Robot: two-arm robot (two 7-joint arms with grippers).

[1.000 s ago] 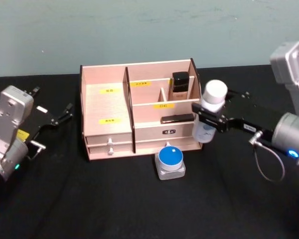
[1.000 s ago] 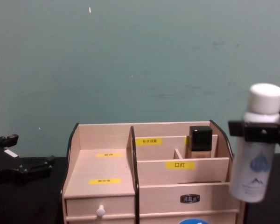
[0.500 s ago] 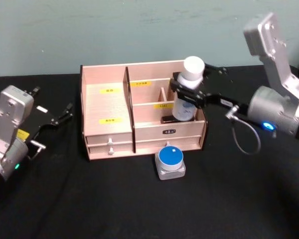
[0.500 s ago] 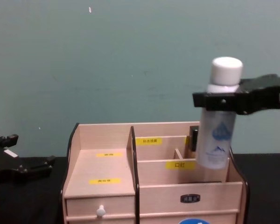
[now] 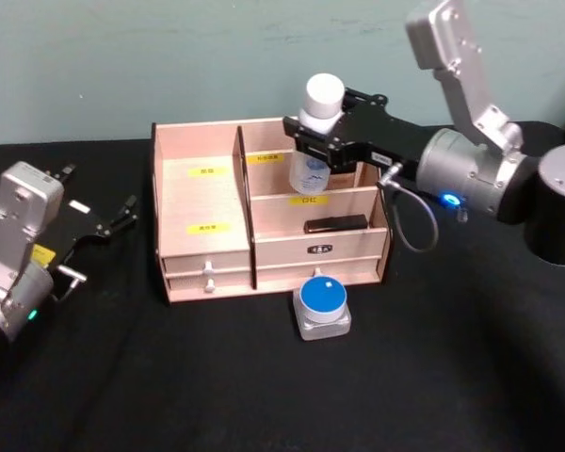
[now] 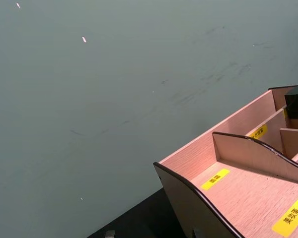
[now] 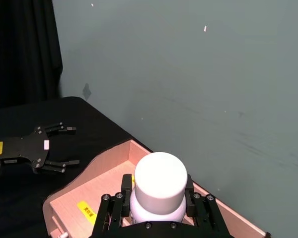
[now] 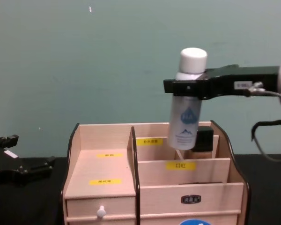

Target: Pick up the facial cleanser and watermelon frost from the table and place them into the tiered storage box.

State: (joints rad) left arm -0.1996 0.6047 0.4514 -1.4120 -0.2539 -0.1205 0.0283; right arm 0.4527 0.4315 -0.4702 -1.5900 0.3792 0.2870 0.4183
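Our right gripper [image 8: 189,87] is clamped on the neck of the facial cleanser bottle [image 8: 185,123], just under its white cap [image 7: 158,179]. It holds the bottle in the air over the rear right compartments of the tiered storage box [image 8: 105,169]. In the chest view the bottle hangs slightly tilted, with its base above the back tier, close to the short divider [image 8: 179,154] and just beside a black-capped bottle [image 8: 205,137] standing there.

That is where we see the trouble. If we lower it at this tilt, the base could catch on the divider's edge or nudge the black-capped bottle over. With only the neck gripped, a snag could swing the body or pull it loose. If we let go too high, it could topple out.

The blue-lidded jar [image 5: 321,298] waits on the bench [image 5: 217,377] before the drawers. Our left gripper [image 5: 113,218] rests spread open, well apart to the left.
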